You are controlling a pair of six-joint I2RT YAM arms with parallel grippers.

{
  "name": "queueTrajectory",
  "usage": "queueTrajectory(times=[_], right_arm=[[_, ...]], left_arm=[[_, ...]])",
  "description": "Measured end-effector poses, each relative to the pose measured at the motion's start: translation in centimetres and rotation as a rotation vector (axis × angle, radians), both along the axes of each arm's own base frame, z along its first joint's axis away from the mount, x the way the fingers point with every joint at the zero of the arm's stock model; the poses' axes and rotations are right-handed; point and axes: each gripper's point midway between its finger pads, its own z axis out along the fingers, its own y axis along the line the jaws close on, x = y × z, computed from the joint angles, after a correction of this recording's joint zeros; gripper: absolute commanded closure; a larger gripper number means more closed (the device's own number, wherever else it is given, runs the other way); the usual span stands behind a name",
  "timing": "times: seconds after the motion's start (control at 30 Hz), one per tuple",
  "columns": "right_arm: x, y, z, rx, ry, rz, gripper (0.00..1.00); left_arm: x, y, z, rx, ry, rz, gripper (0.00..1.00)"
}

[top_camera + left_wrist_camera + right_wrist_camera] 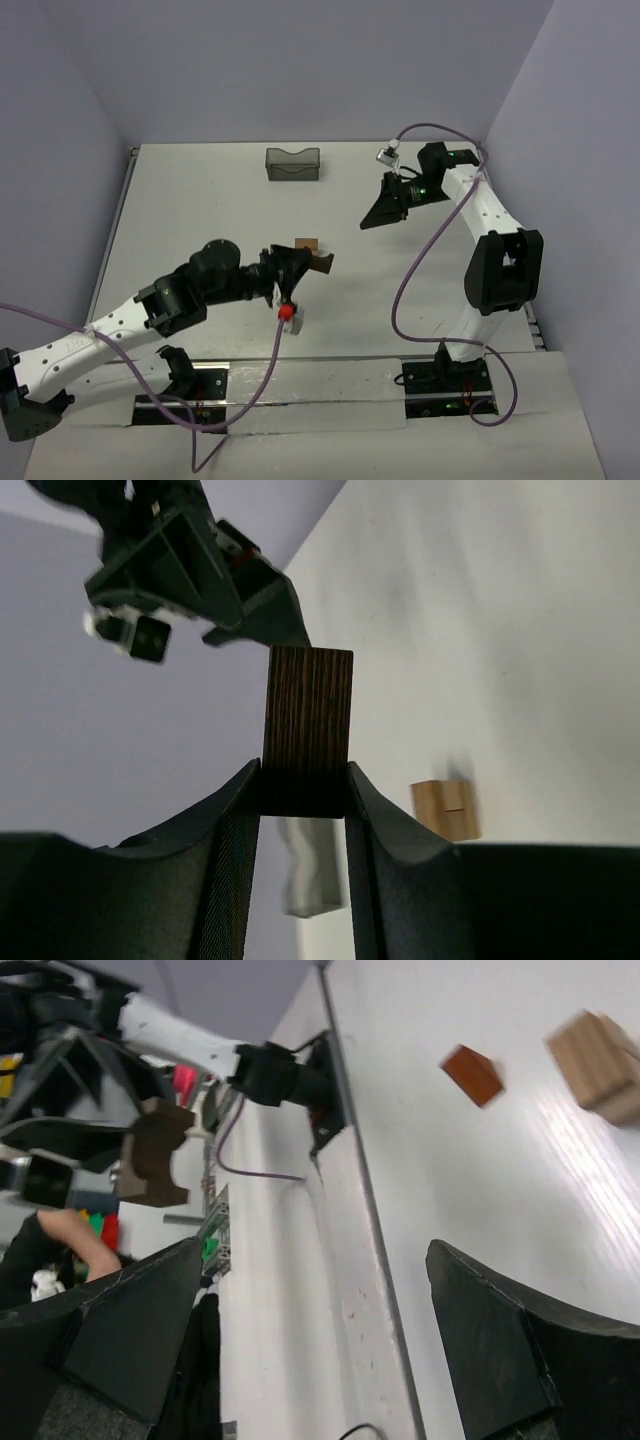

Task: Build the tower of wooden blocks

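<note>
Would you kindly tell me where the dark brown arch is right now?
The dark brown arch sits clamped in the left gripper, near the table's middle in the top view; a tan block lies close by in the left wrist view.

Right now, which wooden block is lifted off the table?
The dark brown block, pinched by the left gripper; the tan block and reddish block lie loose.

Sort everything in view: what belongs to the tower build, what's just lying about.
Tower build: dark brown wooden arch block, held in the left gripper; reddish-brown wooden wedge; light tan wooden block.
Lying about: dark translucent rectangular bin.
</note>
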Motion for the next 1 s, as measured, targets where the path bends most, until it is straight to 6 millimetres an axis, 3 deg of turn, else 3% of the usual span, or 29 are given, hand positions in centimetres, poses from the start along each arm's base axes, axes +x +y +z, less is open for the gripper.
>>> queueTrajectory(times=[0.13, 0.23, 0.4, 0.6, 0.7, 1.0], right_arm=[[2.5, -1.8, -0.4, -0.129, -0.034, -0.138, 0.0], [3.7, -2.6, 0.2, -0.195, -0.09, -0.223, 0.0], [4.6, -2.9, 0.7, -0.227, -0.141, -0.279, 0.0], [4.8, -3.3, -1.8, -0.273, -0.109, -0.304, 0.0], [5.0, -3.4, -2.3, -0.283, -0.109, -0.313, 0.0], [5.4, -3.6, -3.4, -0.311, -0.15, -0.335, 0.0]], left_arm=[[3.3, 0.1, 1.4, -0.023, 0.253, 0.103, 0.98], [5.5, 0.4, 1.1, -0.025, 0.439, 0.162, 1.0], [8.8, 3.1, -1.4, -0.031, 0.697, 0.287, 1.0], [12.8, 6.8, -3.8, -0.063, 1.012, 0.41, 1.0], [14.4, 7.4, -5.1, -0.077, 1.089, 0.445, 1.0], [14.5, 7.0, -6.1, 0.001, 1.006, 0.35, 0.99]])
